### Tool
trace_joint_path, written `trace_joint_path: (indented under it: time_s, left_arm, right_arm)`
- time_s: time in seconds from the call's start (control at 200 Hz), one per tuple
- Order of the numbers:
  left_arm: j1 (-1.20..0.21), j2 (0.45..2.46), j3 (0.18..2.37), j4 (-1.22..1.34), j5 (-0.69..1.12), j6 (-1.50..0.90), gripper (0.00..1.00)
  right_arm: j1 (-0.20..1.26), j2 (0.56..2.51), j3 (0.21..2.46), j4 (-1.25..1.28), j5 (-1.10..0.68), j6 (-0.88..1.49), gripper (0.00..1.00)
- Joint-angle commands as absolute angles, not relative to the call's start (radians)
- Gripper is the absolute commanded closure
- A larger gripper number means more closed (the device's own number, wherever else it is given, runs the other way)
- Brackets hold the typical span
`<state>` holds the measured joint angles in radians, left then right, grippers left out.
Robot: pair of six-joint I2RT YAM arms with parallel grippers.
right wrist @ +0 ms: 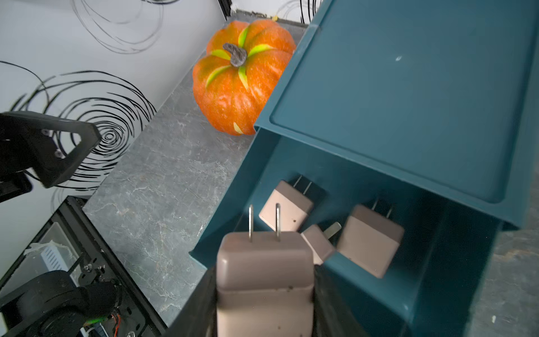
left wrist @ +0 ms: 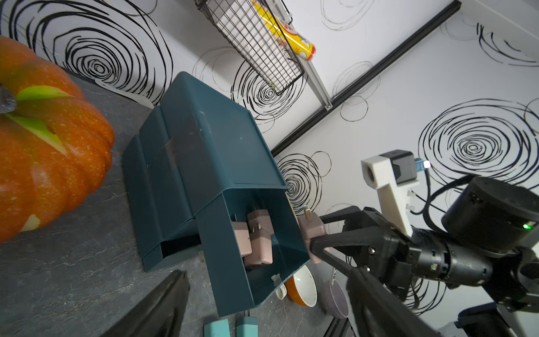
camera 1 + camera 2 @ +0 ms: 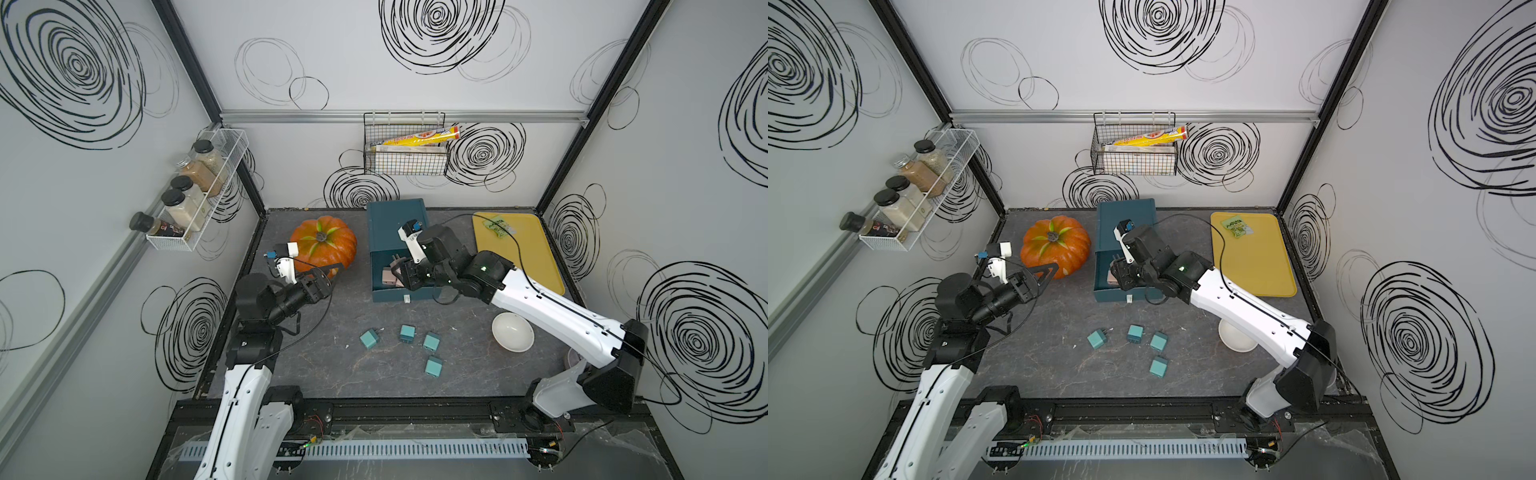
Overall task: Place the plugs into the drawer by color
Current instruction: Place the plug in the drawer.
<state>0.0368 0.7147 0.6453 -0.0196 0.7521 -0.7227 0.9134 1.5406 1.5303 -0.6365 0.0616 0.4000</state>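
Right wrist view: right tool (image 1: 264,306) clamps a pink plug (image 1: 264,262) at the drawer (image 1: 239,198); left tool (image 3: 328,277) spread.

Smooth plastic on a matt, veined stone-look surface (image 3: 316,353).
The dark teal boxy plastic chest of drawers (image 1: 408,102) is smooth with a satin sheen; the dusty pink rounded-cube plug (image 1: 264,262) at its open drawer is matt plastic with bright bare-metal prongs. In front of the chest, the teal rounded-cube plugs (image 3: 369,338) look equally matt. Beside the chest, the orange pumpkin (image 1: 233,96) has finely speckled, slightly glossy skin.
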Motion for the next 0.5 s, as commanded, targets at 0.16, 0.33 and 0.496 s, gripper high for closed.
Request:
trace_joint_path:
  time_s: [0.16, 0.33, 0.496]
  left_arm:
    - [-0.052, 0.759, 0.564, 0.084, 0.667, -0.684, 0.18]
    - [-0.134, 0.741, 0.54, 0.099, 0.591, -0.696, 0.17]
    - [-0.276, 0.812, 0.529, 0.141, 0.503, -0.697, 0.17]
  right_arm:
    - [0.912, 1.695, 1.673, -0.788, 0.089, 0.425, 0.91]
    - [0.903, 1.75, 1.706, -0.799, 0.087, 0.422, 0.9]
    - [0.88, 1.804, 1.735, -0.828, 0.095, 0.413, 0.9]
